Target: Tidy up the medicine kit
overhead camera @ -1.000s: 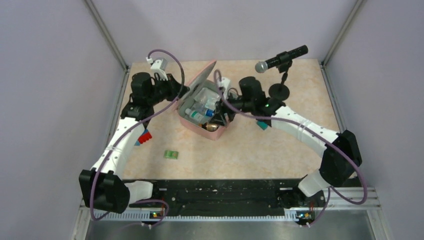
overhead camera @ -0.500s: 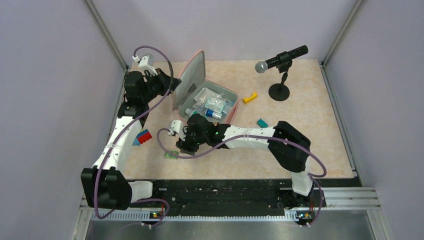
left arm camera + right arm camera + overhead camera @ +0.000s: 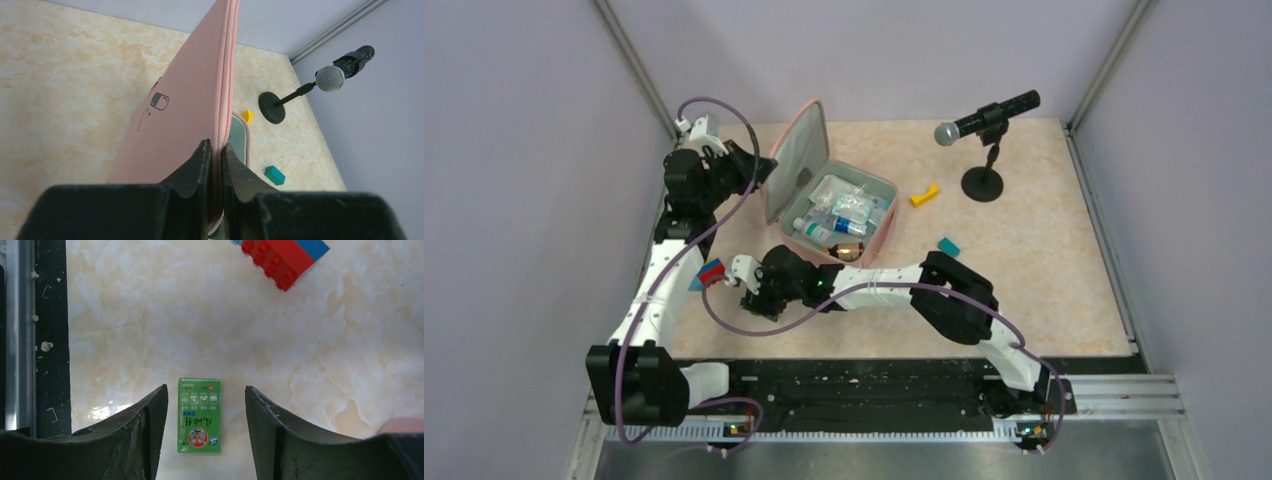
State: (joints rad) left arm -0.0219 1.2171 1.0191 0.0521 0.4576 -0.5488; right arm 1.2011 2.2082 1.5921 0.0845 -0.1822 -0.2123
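Medicine kit: the medicine kit (image 3: 887,222) sits open on the table (image 3: 1024,290), toward the far left, with its base flat and its lid (image 3: 190,100) standing nearly upright on the left side.
Lid: pink fabric outside with a small pill logo (image 3: 159,101); pale grey-green lining faces the base.
Kit contents: small bottles (image 3: 816,231) and clear packets (image 3: 849,190) lie packed in the base, and an amber bottle (image 3: 849,250) lies at its near edge.
Left gripper: the left gripper (image 3: 215,147) is clamped on the zipped edge of the lid, one finger on the pink outside and one on the lining side (both tips press the fabric).
Right gripper: the right gripper (image 3: 205,388) hangs low over the table near the kit's near-left corner, with its jaws spread and nothing held.
Green packet: a small green packet (image 3: 199,415) lies flat on the table between the two right fingers (image 3: 150,420), with a gap on each side; the top view hides it under the wrist.
Brick: a red and blue toy brick (image 3: 282,257) lies just beyond the packet, apart from it.
Right of the kit: a yellow block (image 3: 924,195) and a teal block (image 3: 949,246) lie apart from each other.
Microphone: a microphone on a round stand (image 3: 984,125) stands at the far right.
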